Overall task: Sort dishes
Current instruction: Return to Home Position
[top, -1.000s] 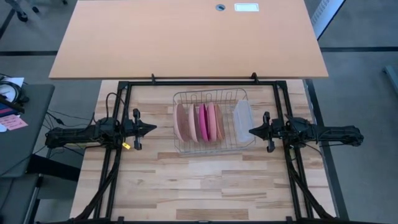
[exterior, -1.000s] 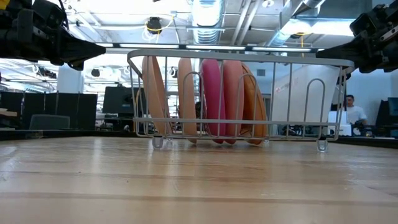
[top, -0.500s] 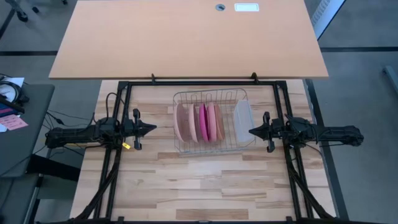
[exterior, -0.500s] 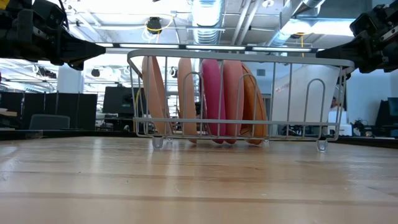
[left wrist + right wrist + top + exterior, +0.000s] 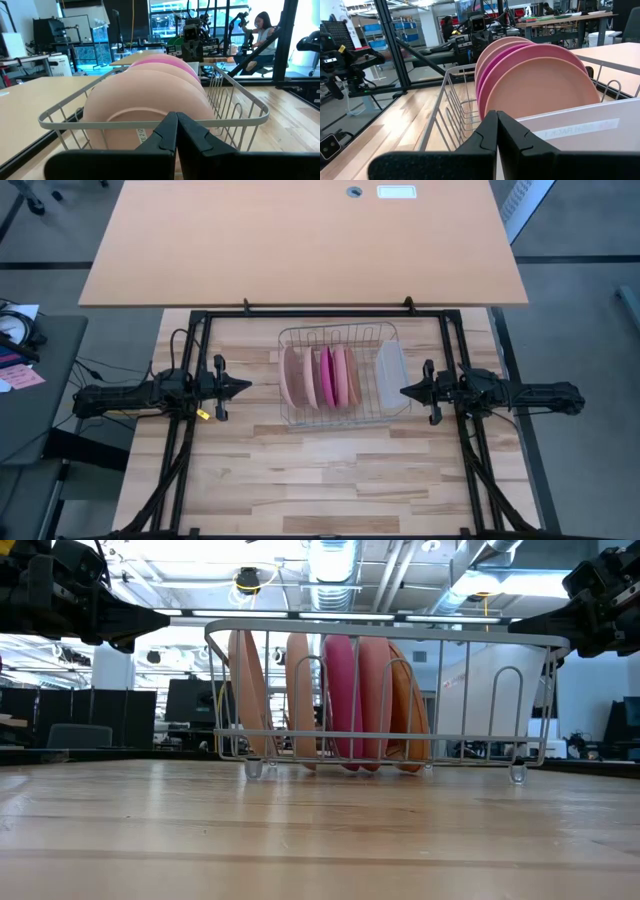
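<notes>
Tan desk, grey floor

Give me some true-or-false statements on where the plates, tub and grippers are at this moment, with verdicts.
1. All plates stand on edge in the rack. True.
2. The left gripper holds a plate. False: it is shut on nothing, beside the rack.
3. The tub is at the rack's end nearest the right arm. True.
4. The magenta plate lies flat outside the rack. False: it stands among the others inside.
5. The right gripper is shut and empty. True.
</notes>
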